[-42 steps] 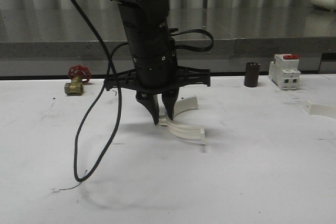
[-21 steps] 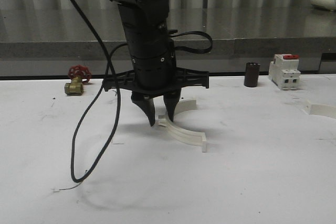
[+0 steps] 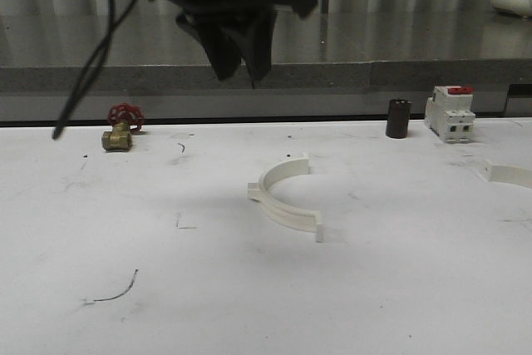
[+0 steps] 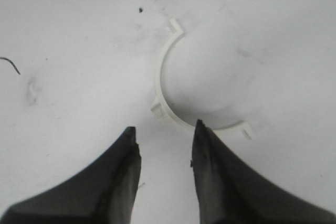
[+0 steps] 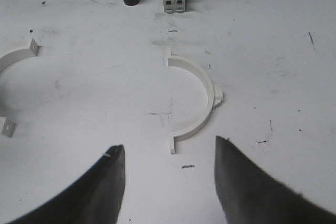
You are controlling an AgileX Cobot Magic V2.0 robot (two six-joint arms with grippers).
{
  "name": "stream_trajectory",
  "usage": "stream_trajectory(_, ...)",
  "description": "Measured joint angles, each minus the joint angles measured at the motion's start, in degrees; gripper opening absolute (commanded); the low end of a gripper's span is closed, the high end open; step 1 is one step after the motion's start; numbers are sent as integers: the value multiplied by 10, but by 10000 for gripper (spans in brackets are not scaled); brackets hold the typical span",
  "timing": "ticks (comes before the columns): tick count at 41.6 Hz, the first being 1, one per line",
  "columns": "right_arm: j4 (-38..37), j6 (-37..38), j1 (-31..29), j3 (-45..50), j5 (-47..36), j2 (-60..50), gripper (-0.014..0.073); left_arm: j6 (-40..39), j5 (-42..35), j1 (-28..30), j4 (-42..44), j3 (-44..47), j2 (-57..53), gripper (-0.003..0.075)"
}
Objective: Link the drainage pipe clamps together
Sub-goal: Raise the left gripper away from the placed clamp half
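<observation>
Front view: clamp (image 3: 287,198) flat, arc opening rearward-right.

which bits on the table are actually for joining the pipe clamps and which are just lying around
For the job:
- clamp half at the table's middle
- second clamp half near the table's right edge

Just lying about:
- brass valve with red handwheel
- dark cylinder
- white breaker with red top

I see a white table (image 3: 399,288) with scuffs. At its far edge stands a breaker (image 3: 450,113) with a red top. Just left of the breaker stands a dark cylinder (image 3: 398,118); far left, a red-handled brass valve (image 3: 121,126).
</observation>
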Motion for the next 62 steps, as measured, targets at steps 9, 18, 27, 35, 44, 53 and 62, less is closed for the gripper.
stream_trajectory(9, 0, 0, 0, 0, 0, 0, 420, 93, -87, 38, -56, 184, -188, 242)
stream_trajectory(18, 0, 0, 0, 0, 0, 0, 420, 101, -154, 42, -68, 371, -399, 242)
stream_trajectory(27, 0, 0, 0, 0, 0, 0, 420, 101, -178, 42, -97, 502, -569, 242)
stream_trajectory(35, 0, 0, 0, 0, 0, 0, 420, 102, -178, 42, -100, 561, -668, 242)
stream_trajectory(44, 0, 0, 0, 0, -1, 0, 420, 102, -177, 42, -100, 572, -692, 242)
stream_trajectory(53, 8, 0, 0, 0, 1, 0, 420, 102, -175, 42, -100, 572, -692, 242)
stream_trajectory(62, 3, 0, -1, -34, 34, 45, 420, 102, -173, 42, -100, 572, -692, 242)
